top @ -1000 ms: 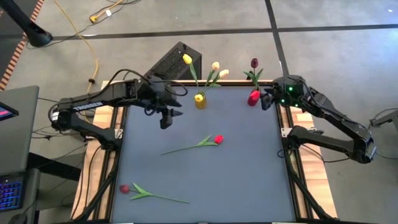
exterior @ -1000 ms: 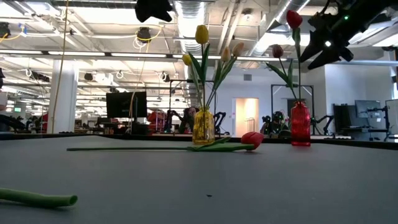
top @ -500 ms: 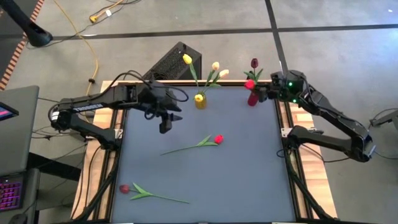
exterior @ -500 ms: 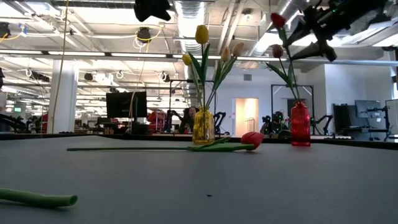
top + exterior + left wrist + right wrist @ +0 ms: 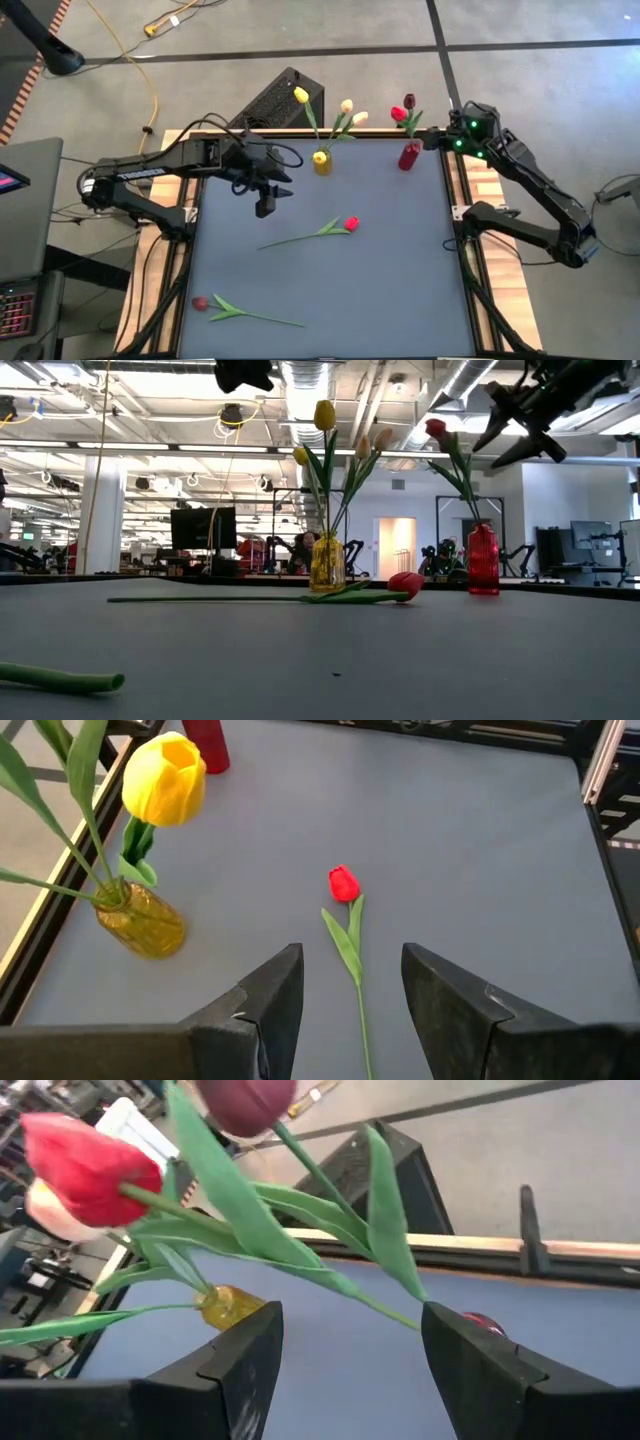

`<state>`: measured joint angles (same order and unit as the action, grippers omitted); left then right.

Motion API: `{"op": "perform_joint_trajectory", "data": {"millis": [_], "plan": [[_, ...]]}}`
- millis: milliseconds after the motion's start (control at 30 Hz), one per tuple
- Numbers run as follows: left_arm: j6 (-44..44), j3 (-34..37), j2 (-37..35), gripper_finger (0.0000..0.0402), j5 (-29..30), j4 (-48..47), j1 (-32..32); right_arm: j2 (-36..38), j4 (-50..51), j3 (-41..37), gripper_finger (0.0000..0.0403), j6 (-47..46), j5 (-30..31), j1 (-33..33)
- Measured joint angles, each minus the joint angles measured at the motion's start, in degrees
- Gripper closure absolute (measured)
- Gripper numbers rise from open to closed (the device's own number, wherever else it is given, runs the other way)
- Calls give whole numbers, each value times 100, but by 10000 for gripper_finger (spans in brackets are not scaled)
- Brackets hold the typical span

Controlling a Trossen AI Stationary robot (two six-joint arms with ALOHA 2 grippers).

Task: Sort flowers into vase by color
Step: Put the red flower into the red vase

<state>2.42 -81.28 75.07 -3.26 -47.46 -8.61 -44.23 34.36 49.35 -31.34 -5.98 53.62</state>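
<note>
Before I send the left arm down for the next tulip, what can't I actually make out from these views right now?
- Dark red tulip near the table's front: low view shows only a stem end, cut off by the frame's edge.
- Red vase, right wrist view: mostly hidden behind the gripper finger.
- Left gripper, low view: cropped by the top edge.
- Right gripper, high view: too small to tell how wide it is open.

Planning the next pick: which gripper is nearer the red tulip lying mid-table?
Left. The left gripper hovers open just up-table and left of the red tulip. The right gripper is open at the far right edge by the red vase, clearly farther.
</note>
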Motion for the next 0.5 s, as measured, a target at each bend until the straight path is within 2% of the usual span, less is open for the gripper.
{"op": "perform_joint_trajectory", "data": {"millis": [367, 500], "plan": [[-99, 12, 0, 244, 10, -261, -1, 15, 726, -1, 137, 162, -434, -157], [-98, 252, -2, 244, 19, -246, -1, 46, 1248, 139, 137, 253, -493, -336]]}}
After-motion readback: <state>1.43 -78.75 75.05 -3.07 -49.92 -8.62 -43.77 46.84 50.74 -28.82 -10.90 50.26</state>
